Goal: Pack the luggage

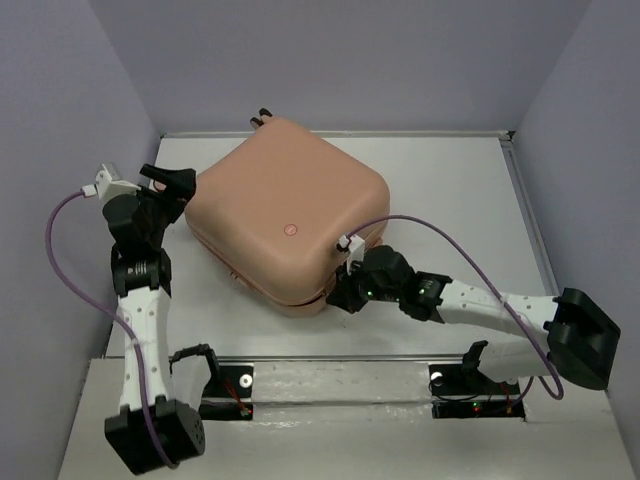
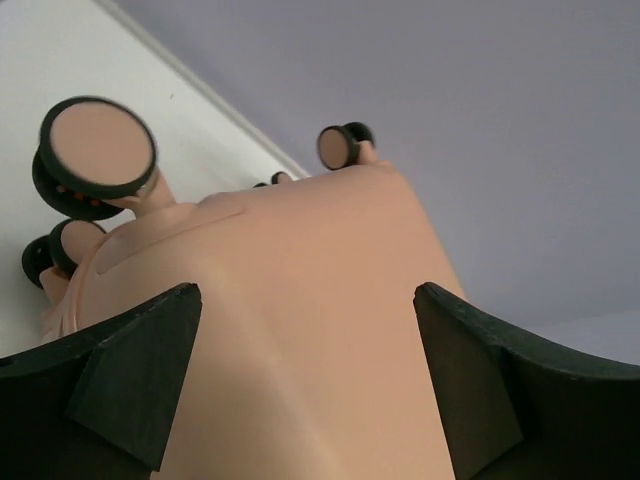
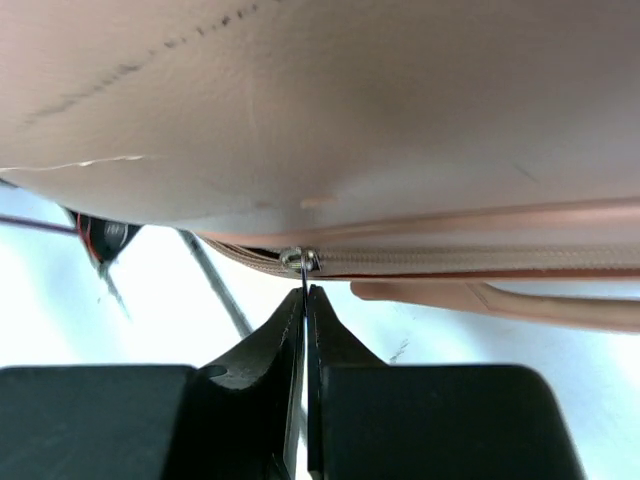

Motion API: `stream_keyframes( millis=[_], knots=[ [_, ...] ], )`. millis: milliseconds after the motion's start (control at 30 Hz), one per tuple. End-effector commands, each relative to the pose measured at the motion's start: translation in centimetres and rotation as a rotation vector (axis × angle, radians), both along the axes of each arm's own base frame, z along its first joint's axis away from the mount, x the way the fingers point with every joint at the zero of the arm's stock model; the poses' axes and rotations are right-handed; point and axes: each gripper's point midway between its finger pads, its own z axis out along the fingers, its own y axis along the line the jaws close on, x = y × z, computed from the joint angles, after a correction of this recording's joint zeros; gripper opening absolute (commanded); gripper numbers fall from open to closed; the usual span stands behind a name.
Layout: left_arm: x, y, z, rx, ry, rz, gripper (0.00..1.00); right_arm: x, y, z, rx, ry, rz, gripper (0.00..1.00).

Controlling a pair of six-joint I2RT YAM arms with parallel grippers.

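The luggage (image 1: pixel 285 215), a peach-pink hard-shell suitcase with a small round dot on top, lies closed and flat on the white table. Its caster wheels (image 2: pixel 95 150) point to the far left. My left gripper (image 1: pixel 178 190) is open in the air by the suitcase's left corner, with the shell (image 2: pixel 300 340) beyond the fingers. My right gripper (image 1: pixel 343 293) is at the near right corner, shut on the thin metal zipper pull (image 3: pixel 303 285) hanging from the slider (image 3: pixel 298 261). The zipper track (image 3: pixel 450 262) to the right of the slider is closed.
Grey walls enclose the table on the left, far and right sides. A raised rail (image 1: pixel 525 210) runs along the table's right edge. The arm bases (image 1: pixel 230 385) sit at the near edge. A pink handle strap (image 3: pixel 520 300) hangs under the zipper line.
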Motion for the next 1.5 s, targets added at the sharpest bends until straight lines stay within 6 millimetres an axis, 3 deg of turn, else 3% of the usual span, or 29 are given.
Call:
stream_keyframes(
  millis=[0,67,100,133,167,200,233,300,433,533,567,600,667,700,733,800,1000,1167,1267,1300,1367,1400,1467],
  knots=[
    [-3.3,-0.1,1.9,0.154,-0.069,0.035,0.93,7.1,1.2,11.9,0.27,-0.241,-0.101,0.07],
    [-4.5,-2.5,-0.5,0.182,-0.029,-0.078,0.74,7.7,0.3,11.7,0.253,-0.243,-0.112,0.07],
    [-5.7,-4.6,-0.3,0.195,-0.058,-0.148,0.48,8.1,-0.6,11.9,0.258,-0.248,-0.125,0.07],
    [-6.4,-5.9,-1.0,0.194,-0.051,-0.194,0.36,8.3,-1.0,11.8,0.258,-0.247,-0.13,0.07],
    [-7.3,-6.9,-3.4,0.189,0.003,-0.233,0.29,8.3,-1.4,11.6,0.258,-0.244,-0.132,0.07],
    [-8.7,-8.3,-3.6,0.187,-0.014,-0.28,0.18,7.8,-1.7,11.0,0.252,-0.237,-0.128,0.07],
    [-9.2,-8.5,-4.4,0.172,-0.002,-0.285,0.13,7.5,-1.9,10.8,0.25,-0.232,-0.12,0.07],
    [-11.0,-11.2,-6.9,0.104,0.02,-0.404,0.07,6.4,-2.3,8.6,0.228,-0.187,-0.099,0.07],
    [-13.3,-15.1,-9.7,0.008,0.075,-0.567,0.06,4.7,-3.3,5.1,0.19,-0.11,-0.088,0.07],
    [-13.8,-16.4,-10.2,-0.011,0.099,-0.6,0.06,4.6,-4.2,3.7,0.148,-0.103,-0.109,0.09],
    [-13.6,-16.5,-11.0,-0.013,0.118,-0.589,0.06,4.4,-4.4,3.7,0.137,-0.1,-0.105,0.16],
    [-14.1,-17.5,-11.5,-0.019,0.13,-0.627,0.06,4.4,-4.4,3.9,0.135,-0.105,-0.103,0.31],
    [-14.4,-18.7,-13.6,-0.038,0.176,-0.641,0.06,4.5,-4.2,4.9,0.138,-0.133,-0.083,0.44],
    [-14.6,-19.0,-15.1,-0.053,0.21,-0.64,0.06,4.7,-4.1,5.2,0.133,-0.154,-0.074,0.52],
    [-14.5,-19.3,-14.9,-0.06,0.204,-0.639,0.06,4.9,-4.0,5.3,0.13,-0.163,-0.072,0.54],
    [-14.2,-19.2,-15.7,-0.056,0.203,-0.6,0.06,5.4,-3.5,5.9,0.128,-0.185,-0.06,0.55],
    [-14.1,-18.8,-16.2,-0.033,0.199,-0.571,0.06,6.0,-1.0,4.2,0.112,-0.174,0.038,0.58],
    [-14.1,-18.8,-16.9,-0.026,0.209,-0.574,0.06,6.9,-0.2,3.2,0.091,-0.174,0.048,0.57],
    [-14.0,-18.9,-16.7,-0.027,0.198,-0.575,0.06,7.1,0.1,2.8,0.096,-0.17,0.048,0.5],
    [-14.0,-18.9,-16.9,-0.026,0.204,-0.575,0.06,7.0,0.2,2.7,0.103,-0.166,0.054,0.37],
    [-13.9,-19.0,-17.1,-0.022,0.21,-0.579,0.06,7.1,0.5,3.0,0.126,-0.174,0.052,0.26],
    [-13.7,-19.2,-17.0,-0.025,0.204,-0.583,0.06,7.2,0.6,3.1,0.135,-0.178,0.049,0.15],
    [-13.6,-19.4,-17.1,-0.022,0.205,-0.59,0.06,7.3,0.6,3.4,0.159,-0.192,0.038,0.07]
  ],
)
